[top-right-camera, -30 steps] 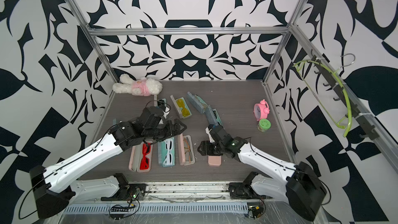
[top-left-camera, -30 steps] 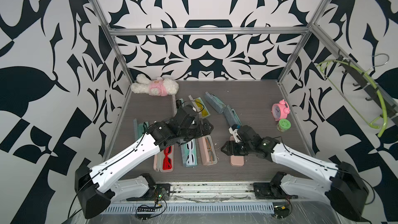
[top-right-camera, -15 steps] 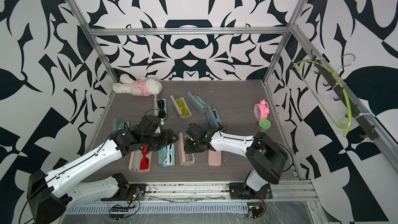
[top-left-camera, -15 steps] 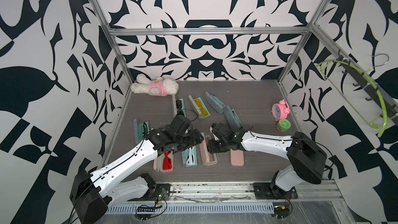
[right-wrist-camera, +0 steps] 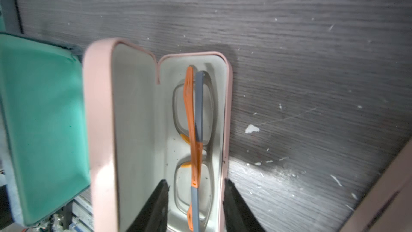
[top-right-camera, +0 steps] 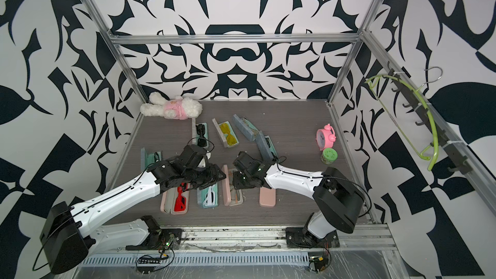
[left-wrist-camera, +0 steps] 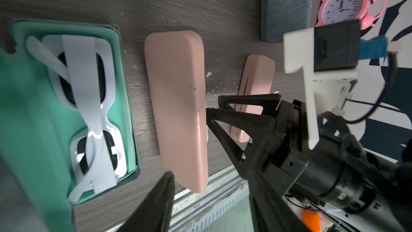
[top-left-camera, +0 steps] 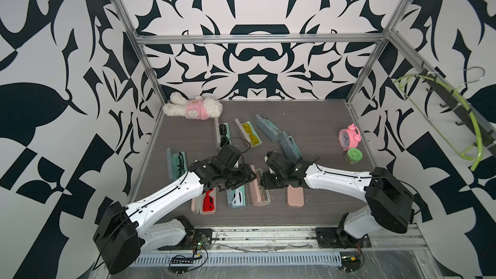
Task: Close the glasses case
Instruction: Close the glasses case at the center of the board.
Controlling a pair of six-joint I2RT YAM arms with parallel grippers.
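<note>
Right wrist view: right pincer straddles the open pink case, grip unclear; teal case just beside.

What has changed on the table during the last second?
The right gripper moved from over the closed pink case to the robot's left; its fingers now straddle the base of the open pink case, grip uncertain. The left gripper, open, drew toward the front, by that case's raised lid. Both pink cases, the plush rabbit and the alarm clock stayed put.

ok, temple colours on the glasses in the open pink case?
Orange and blue-grey temples in the pink case; the right wrist view shows them best.
</note>
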